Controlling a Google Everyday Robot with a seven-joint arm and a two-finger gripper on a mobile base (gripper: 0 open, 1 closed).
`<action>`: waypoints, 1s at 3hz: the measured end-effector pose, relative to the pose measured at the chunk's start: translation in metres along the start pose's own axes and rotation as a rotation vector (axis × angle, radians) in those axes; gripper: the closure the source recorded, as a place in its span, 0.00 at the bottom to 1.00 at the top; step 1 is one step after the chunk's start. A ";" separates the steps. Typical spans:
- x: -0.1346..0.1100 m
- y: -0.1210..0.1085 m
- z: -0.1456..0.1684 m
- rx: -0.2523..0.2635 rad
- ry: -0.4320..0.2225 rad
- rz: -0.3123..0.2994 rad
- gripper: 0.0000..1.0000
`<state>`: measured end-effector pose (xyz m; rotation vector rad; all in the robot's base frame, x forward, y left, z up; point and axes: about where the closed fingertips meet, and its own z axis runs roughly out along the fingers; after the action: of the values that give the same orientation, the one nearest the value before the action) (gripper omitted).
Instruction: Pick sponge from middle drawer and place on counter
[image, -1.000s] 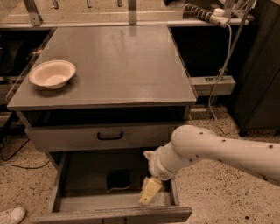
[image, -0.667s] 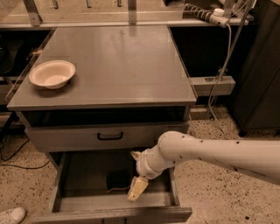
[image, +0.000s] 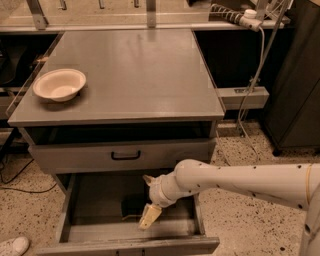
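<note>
The middle drawer (image: 92, 197) is pulled open at the bottom of the cabinet, and its grey floor shows. The sponge (image: 132, 204) lies on that floor near the middle, a small dark block with a yellowish edge low at its front. My gripper (image: 148, 214) reaches down into the drawer from the right on a white arm. It sits just right of the sponge, at its front corner. The counter (image: 135, 70) is the wide grey metal top above.
A white bowl (image: 59, 84) stands on the counter's left side. A shut drawer with a black handle (image: 125, 155) sits above the open one. A grey shelf bar (image: 242, 95) and hanging cables (image: 255, 65) are at the right. A white shoe (image: 12, 246) is on the floor at bottom left.
My arm and gripper have moved left inside the open drawer, from its right side to right beside the sponge. The sponge and the bowl have not moved.
</note>
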<state>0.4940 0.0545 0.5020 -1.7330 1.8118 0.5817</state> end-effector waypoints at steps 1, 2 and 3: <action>0.000 0.000 0.000 0.000 0.000 0.000 0.00; 0.016 0.002 0.050 -0.020 -0.066 0.023 0.00; 0.018 0.004 0.053 -0.026 -0.067 0.028 0.00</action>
<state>0.4947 0.0762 0.4502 -1.6865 1.7922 0.6697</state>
